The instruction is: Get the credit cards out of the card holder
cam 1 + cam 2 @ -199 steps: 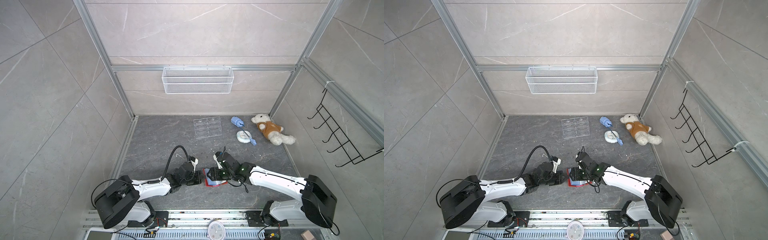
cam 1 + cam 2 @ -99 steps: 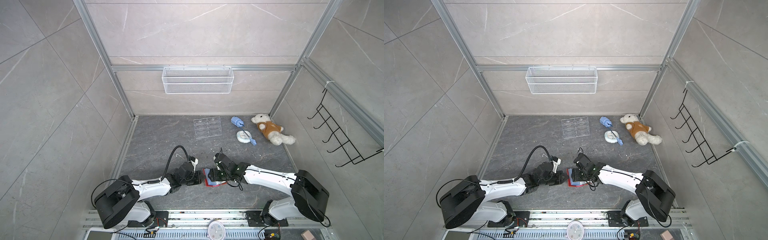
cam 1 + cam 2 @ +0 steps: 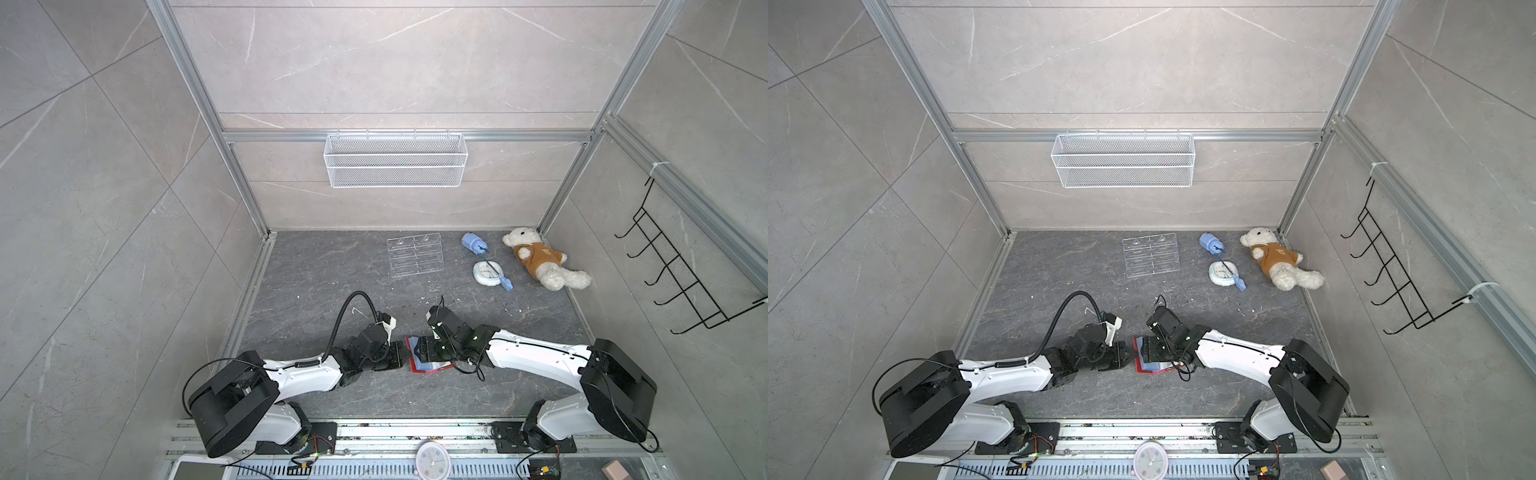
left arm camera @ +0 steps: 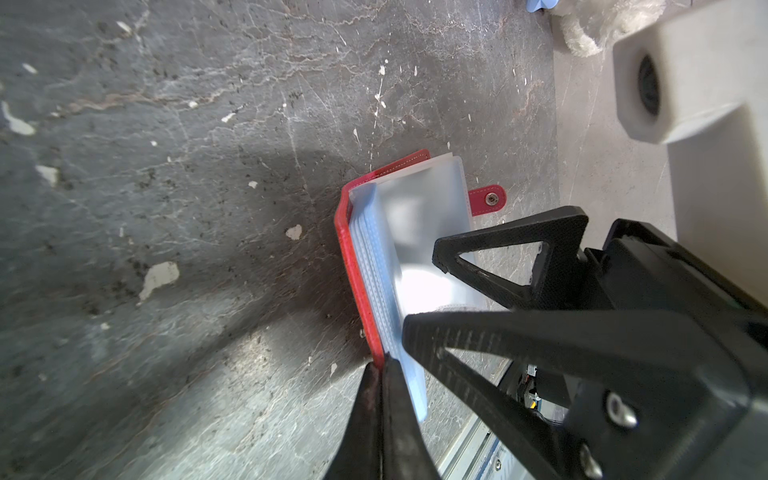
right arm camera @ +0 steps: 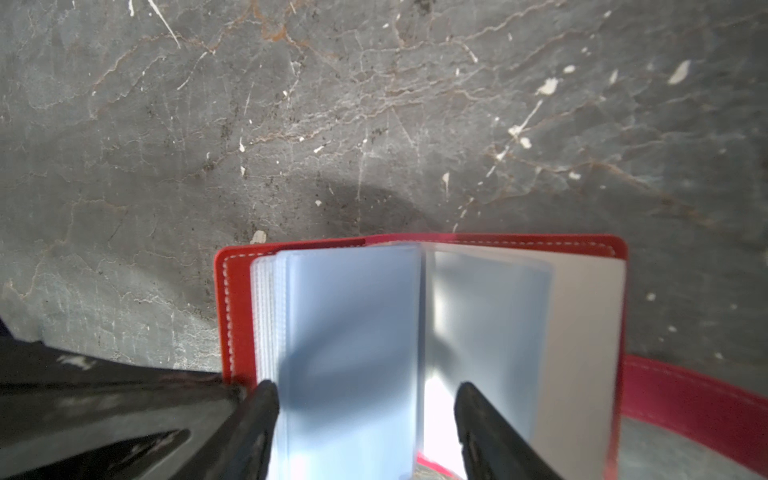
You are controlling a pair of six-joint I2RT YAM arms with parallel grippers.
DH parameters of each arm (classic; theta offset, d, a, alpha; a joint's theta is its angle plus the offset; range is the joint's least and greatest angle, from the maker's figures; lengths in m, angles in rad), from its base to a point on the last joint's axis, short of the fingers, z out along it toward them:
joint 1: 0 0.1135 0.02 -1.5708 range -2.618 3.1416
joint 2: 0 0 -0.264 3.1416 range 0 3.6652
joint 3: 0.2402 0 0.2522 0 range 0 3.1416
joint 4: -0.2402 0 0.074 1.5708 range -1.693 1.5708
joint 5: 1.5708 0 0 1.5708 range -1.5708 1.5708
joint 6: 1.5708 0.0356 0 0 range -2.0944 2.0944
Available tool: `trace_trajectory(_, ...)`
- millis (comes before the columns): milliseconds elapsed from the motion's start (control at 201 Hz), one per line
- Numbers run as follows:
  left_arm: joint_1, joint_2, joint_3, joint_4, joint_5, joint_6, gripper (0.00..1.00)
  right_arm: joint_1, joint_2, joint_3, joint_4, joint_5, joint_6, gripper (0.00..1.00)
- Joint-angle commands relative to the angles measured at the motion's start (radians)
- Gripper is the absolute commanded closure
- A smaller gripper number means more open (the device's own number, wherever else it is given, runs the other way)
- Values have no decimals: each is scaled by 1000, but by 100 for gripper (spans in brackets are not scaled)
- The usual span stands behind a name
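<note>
Two black fingers of the left gripper (image 4: 379, 374) are pressed together, clamped on the stitched red leather-look cover of the card holder (image 4: 353, 266). The right gripper (image 5: 365, 399) is spread wide, a smooth, translucent pale blue sleeve (image 5: 353, 324) straddled. The card holder is laid open at lower centre in both top views, on veined grey floor (image 5: 374, 124).
</note>
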State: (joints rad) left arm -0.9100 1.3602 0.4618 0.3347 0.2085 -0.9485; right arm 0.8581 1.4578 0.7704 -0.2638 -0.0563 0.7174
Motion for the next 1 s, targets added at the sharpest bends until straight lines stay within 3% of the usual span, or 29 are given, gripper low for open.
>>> trace_trajectory(0, -4, -8, 28, 9, -7, 30, 100, 7, -1, -14, 7, -6, -8, 28)
trace_trajectory(572, -4, -11, 31, -1, -11, 31, 100, 8, 44, -6, -31, 29, -22, 29)
trace_trajectory(995, -3, -35, 25, -22, -21, 35, 100, 4, 31, 6, -138, 181, -19, 31)
